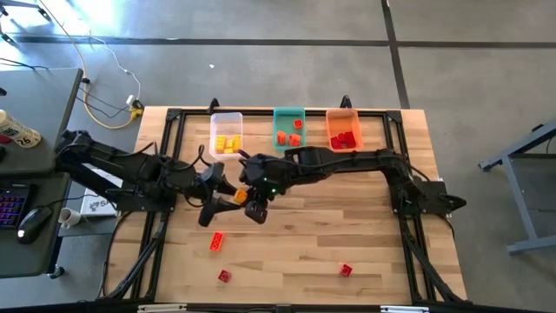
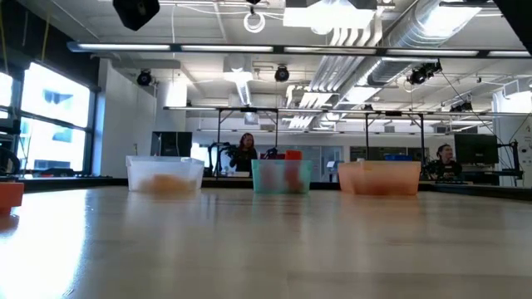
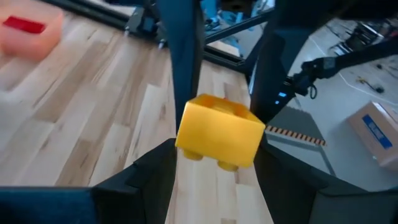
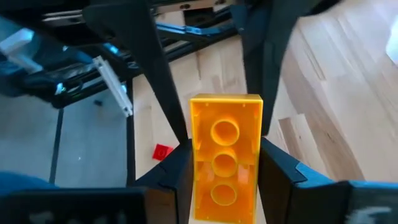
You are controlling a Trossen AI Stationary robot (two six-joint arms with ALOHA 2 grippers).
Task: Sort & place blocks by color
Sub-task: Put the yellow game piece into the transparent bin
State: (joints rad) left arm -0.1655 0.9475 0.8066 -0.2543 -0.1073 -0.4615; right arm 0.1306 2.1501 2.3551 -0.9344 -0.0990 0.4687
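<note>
where the arms cross, one yellow block sits half hidden

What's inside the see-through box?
Yellow blocks lie inside the clear bin, several bunched together. How many is hard to tell, and any beneath them are hidden.

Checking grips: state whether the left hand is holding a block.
Not holding: left hand is part open, with a yellow block between its fingers.

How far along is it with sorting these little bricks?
Well along: the clear bin holds yellow bricks, the teal bin orange, the orange bin red. The left gripper holds nothing, the right gripper a yellow block. Three red blocks remain on the table.
</note>
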